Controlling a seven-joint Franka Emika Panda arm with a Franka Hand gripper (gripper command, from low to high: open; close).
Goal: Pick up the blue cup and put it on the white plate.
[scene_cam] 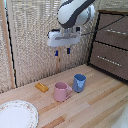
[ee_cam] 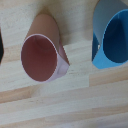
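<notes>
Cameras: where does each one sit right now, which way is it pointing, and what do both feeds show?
Exterior view: off the arm, looking slightly down across the wooden table; shows the arm with its claw raised above the pink mug, blue cup, a small orange item and white plate.
Wrist view: on the wrist, facing down into the pink mug and blue cup; a dark edge may be the claw.
Shared: both mugs and the tabletop.

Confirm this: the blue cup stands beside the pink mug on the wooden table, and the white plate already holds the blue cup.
Not right. The white plate holds nothing; the blue cup stands on the wooden table beside the pink mug, apart from the plate. The exterior view shows it.
</notes>
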